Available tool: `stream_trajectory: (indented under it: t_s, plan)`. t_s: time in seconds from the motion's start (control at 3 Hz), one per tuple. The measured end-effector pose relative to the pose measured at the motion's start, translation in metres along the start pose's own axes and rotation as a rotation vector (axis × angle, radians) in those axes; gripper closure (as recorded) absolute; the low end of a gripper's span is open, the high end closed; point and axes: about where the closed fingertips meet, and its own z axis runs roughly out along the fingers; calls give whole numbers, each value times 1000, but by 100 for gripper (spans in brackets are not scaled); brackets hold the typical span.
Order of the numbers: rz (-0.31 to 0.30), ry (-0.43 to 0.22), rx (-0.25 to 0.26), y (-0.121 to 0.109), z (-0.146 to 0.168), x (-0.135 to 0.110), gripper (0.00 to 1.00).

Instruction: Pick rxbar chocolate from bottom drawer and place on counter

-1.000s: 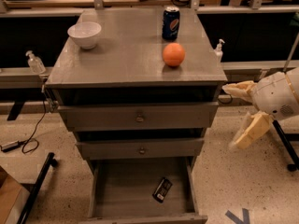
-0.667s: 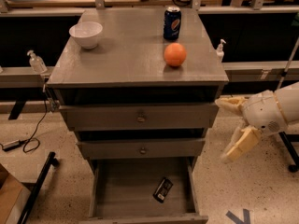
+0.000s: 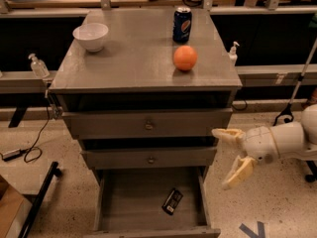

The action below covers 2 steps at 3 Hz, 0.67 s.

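The rxbar chocolate [image 3: 172, 201] is a small black bar with pale label blocks lying flat on the floor of the open bottom drawer [image 3: 133, 202], toward its right side. The counter [image 3: 138, 58] is the grey top of the cabinet. My gripper [image 3: 232, 157] is to the right of the cabinet, level with the middle drawer, above and right of the bar. Its two pale fingers are spread apart and hold nothing.
On the counter stand a white bowl [image 3: 90, 35], a blue soda can [image 3: 182, 25] and an orange [image 3: 185, 58]. Two upper drawers with knobs [image 3: 148, 125] are closed. A sanitizer bottle [image 3: 38, 66] stands left, another at right [image 3: 233, 52]. A black bar [image 3: 39, 200] lies on the floor left.
My gripper has moved left and down toward the cabinet's right side, from level with the top drawer to level with the middle drawer. The bar has not moved.
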Motion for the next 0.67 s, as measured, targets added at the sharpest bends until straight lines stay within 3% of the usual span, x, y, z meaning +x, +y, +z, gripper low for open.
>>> stream_trajectory:
  t_s: [0.33, 0.67]
  plan:
    - [44, -118, -26, -15, 15, 40, 0]
    - [67, -135, -42, -17, 25, 54, 0]
